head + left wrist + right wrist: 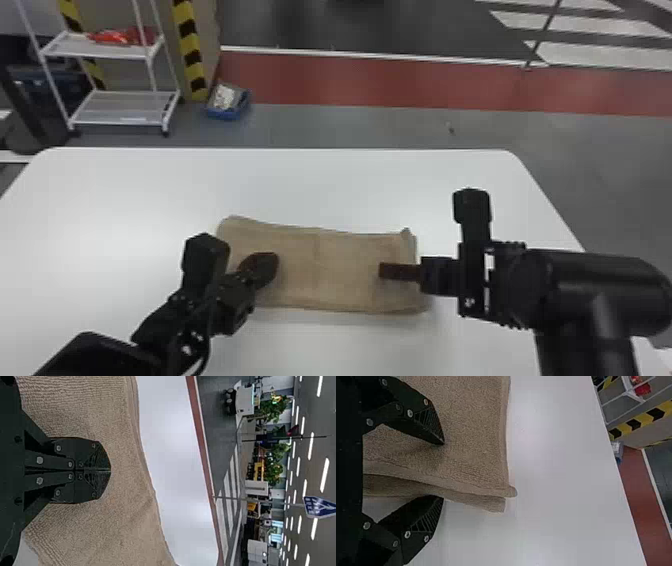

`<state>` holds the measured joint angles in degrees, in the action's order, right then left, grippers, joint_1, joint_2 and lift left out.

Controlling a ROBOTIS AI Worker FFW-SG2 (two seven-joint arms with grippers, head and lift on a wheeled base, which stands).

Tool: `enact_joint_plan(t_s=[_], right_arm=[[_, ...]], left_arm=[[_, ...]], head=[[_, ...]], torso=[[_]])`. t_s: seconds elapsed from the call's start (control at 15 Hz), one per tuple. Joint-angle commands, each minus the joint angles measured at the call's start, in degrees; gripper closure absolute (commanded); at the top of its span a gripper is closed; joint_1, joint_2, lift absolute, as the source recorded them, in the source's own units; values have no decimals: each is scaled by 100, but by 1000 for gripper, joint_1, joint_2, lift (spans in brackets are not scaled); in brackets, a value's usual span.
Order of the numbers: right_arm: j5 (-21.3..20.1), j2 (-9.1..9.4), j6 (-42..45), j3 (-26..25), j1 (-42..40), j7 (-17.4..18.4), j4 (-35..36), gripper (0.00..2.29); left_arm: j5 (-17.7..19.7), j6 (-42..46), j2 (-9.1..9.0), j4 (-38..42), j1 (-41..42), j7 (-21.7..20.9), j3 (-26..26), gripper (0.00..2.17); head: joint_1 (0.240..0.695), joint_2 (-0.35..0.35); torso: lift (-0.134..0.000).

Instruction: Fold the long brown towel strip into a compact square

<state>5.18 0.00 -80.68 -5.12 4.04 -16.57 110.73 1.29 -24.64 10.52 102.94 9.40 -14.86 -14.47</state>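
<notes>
The brown towel (pixel 325 270) lies as a flat, layered rectangle near the table's front. Over its left part is my left gripper (pixel 265 267); in the left wrist view the left gripper (pixel 110 470) is shut, its fingertips together above the towel (pixel 130 514). At the towel's right end is my right gripper (pixel 385 271). In the right wrist view the right gripper (pixel 443 470) stands open, one finger over the top of the towel (pixel 474 427) and the other beyond its layered edge, with the edge between them.
The white table (pixel 300 185) extends behind and on both sides of the towel. Beyond it on the floor stand a white wire shelf (pixel 120 107) and a blue box (pixel 228 102), both away from the arms.
</notes>
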Motion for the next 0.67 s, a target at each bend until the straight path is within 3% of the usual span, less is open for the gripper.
enact_joint_plan(t_s=[0.0,0.13,0.33,0.6], right_arm=[[1,5,-137,-7,0,-48,10,657],[27,5,-155,-50,-70,-118,133,961],[124,5,-155,-121,-149,-250,450,1204],[475,5,-137,-191,-325,-321,1065,1207]], left_arm=[[-15,-63,-15,-37,-17,1,-3,1835],[-41,-81,-24,-81,-44,1,-65,1835],[-50,-81,-24,-89,-53,1,-82,1835],[-41,-98,-50,-151,-88,1,-205,1835]], head=[[695,-103],[695,-101],[695,-103],[695,-106]], torso=[[-124],[-124],[-124],[-124]])
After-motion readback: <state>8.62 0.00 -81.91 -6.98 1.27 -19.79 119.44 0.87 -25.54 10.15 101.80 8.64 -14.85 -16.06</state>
